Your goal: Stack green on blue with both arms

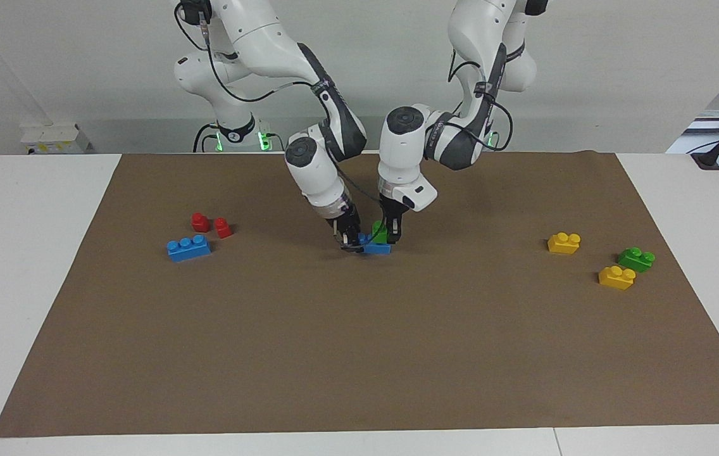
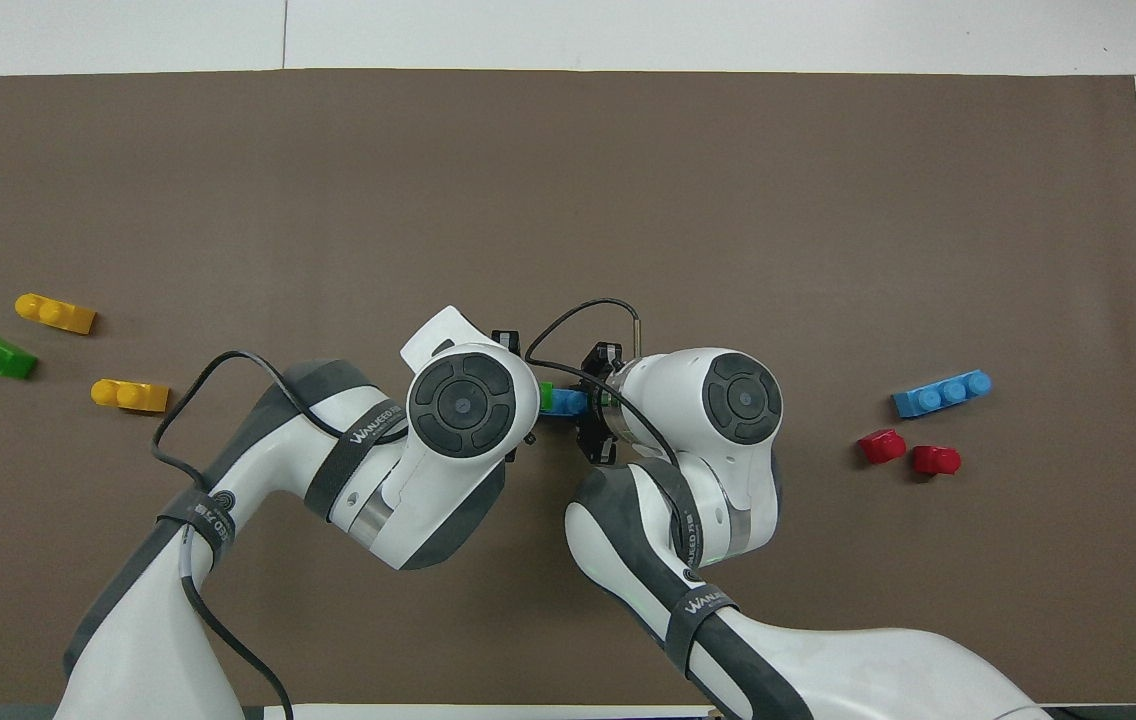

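In the middle of the brown mat, a blue brick sits low at the mat with a green brick on top of it. My left gripper comes down from above and is shut on the green brick. My right gripper is shut on the blue brick's end toward the right arm. In the overhead view the arms' wrists cover most of this; only a bit of the green brick and the blue brick show between them.
A second blue brick and two red bricks lie toward the right arm's end. A second green brick and two yellow bricks lie toward the left arm's end.
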Controlling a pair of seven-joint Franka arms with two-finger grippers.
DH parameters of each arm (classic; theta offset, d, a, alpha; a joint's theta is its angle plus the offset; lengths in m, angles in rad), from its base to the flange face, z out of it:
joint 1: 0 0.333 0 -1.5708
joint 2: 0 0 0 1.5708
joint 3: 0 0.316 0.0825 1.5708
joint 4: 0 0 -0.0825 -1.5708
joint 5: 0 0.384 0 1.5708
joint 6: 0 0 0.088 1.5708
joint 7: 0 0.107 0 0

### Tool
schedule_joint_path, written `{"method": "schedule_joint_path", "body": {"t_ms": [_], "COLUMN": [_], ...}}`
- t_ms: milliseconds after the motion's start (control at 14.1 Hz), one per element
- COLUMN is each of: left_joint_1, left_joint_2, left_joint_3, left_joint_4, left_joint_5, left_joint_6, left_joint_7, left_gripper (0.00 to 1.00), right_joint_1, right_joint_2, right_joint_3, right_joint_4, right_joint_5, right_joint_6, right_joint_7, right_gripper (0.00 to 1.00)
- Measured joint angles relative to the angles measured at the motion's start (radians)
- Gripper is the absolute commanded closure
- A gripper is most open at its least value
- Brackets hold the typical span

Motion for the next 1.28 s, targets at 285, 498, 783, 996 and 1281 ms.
{"method": "schedule_joint_path", "body": {"t_ms": [285, 498, 783, 996, 1281], "left_joint_1": [-0.02, -0.026, -0.026, -0.026, -0.026], "left_joint_2": [0.007, 0.013, 0.017, 0.032, 0.038], "left_joint_3": [0.0, 0.001, 0.002, 0.003, 0.003], "left_joint_4": [-0.001, 0.001, 0.001, 0.001, 0.002], "left_joint_5": [0.0, 0.007, 0.007, 0.01, 0.015], "left_joint_6": [0.005, 0.015, 0.017, 0.025, 0.026], "left_joint_7": [-0.002, -0.006, -0.006, -0.006, -0.006], "left_gripper": [1.0, 1.0, 1.0, 1.0, 1.0], "right_joint_1": [0.0, 0.0, 0.0, 0.0, 0.0], "right_joint_2": [0.0, 0.0, 0.0, 0.0, -0.001], "right_joint_3": [0.0, 0.0, 0.0, 0.0, 0.001], "right_joint_4": [0.0, 0.0, -0.001, -0.001, -0.001], "right_joint_5": [0.0, 0.0, 0.0, 0.0, 0.0], "right_joint_6": [0.0, 0.0, 0.0, 0.0, 0.0], "right_joint_7": [-0.001, -0.003, -0.003, -0.004, -0.005], "right_gripper": [0.69, 0.69, 0.69, 0.69, 0.68]}}
